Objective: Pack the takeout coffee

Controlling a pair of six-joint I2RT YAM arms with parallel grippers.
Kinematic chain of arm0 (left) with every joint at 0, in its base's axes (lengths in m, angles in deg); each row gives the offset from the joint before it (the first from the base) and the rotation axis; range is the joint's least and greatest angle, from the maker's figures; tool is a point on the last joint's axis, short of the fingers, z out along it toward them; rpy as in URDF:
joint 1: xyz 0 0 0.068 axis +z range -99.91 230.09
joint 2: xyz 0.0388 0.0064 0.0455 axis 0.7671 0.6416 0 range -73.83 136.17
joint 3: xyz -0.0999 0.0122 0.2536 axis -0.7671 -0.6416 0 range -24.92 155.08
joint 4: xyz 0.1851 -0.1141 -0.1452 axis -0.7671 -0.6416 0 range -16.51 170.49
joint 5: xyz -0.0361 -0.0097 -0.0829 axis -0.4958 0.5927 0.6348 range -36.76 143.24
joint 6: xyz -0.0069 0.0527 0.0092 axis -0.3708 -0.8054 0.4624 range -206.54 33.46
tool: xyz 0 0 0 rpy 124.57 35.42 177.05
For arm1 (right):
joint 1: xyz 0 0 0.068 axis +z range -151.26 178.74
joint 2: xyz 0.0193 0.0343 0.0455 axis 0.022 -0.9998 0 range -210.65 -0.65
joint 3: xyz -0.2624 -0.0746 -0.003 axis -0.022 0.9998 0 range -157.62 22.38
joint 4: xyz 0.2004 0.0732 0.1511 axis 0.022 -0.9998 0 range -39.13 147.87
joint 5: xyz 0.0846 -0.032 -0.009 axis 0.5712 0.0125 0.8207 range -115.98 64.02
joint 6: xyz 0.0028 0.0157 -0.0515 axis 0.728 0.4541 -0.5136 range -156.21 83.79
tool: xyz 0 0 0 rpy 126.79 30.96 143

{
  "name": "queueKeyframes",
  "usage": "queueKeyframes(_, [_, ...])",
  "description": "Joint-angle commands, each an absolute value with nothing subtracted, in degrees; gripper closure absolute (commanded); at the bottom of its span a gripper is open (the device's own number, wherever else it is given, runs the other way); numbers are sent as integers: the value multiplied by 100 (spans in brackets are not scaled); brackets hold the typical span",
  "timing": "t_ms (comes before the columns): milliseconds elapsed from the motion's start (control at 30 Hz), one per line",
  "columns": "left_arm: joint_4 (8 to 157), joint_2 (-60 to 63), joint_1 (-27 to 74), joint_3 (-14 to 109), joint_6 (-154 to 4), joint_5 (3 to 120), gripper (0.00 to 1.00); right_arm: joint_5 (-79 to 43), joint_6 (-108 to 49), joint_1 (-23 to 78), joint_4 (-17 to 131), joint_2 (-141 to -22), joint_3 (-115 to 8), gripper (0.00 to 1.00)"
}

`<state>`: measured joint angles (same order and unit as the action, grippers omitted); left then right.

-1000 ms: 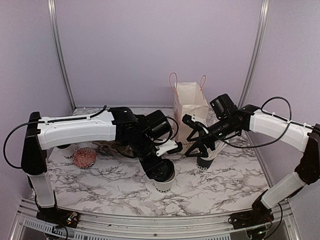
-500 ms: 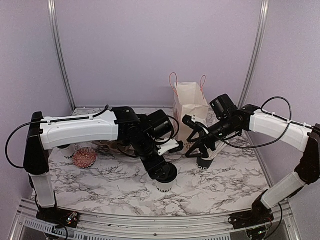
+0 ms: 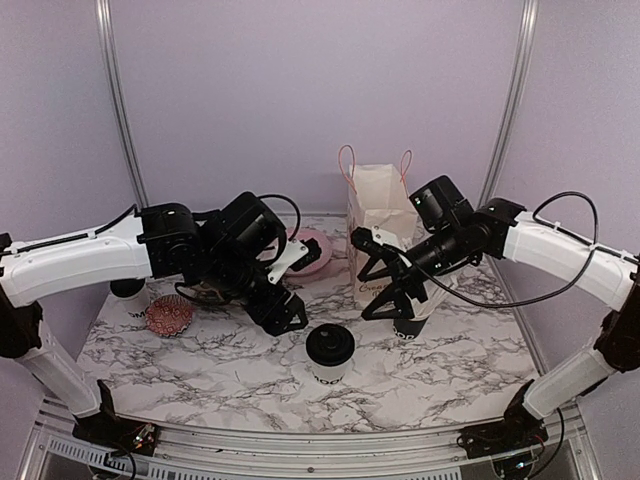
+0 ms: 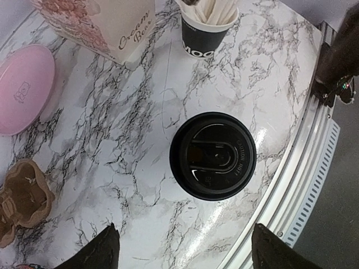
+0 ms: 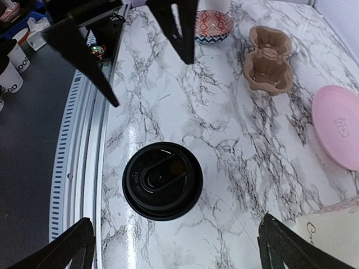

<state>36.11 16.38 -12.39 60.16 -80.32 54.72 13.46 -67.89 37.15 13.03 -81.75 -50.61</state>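
Top external shows marbled tabletop point(image 3: 225, 368), lilac walls point(image 3: 300, 90).

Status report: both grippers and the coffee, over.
Left gripper open, empty. Right gripper open, empty. Coffee cup upright, lidded, not bagged. Straw cup stands by the paper bag.

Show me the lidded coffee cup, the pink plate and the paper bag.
lidded coffee cup point(image 4: 213, 156): left wrist view, centre of lid
pink plate point(image 4: 22, 88): left wrist view, flat middle
paper bag point(image 3: 380, 205): top view, front face
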Motion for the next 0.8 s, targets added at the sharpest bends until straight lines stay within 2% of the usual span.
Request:
queueKeyframes(0, [4403, 1345, -886, 5270, -7037, 5353, 22, 1099, -6913, 4234, 999, -8622, -5331, 1])
queueKeyframes(133, [5421, 1001, -597, 4536, -6422, 5600, 22, 1119, -6716, 4336, 862, -8936, -5509, 15])
queueKeyframes(233, [6102, 1006, -477, 4157, -6214, 6014, 22, 863, -6526, 4338, 911, -9014, -5455, 20])
queueKeyframes(767, [7406, 1661, -475, 3763, -5982, 6909, 22, 652, -6361, 4334, 1085, -9450, -5093, 24])
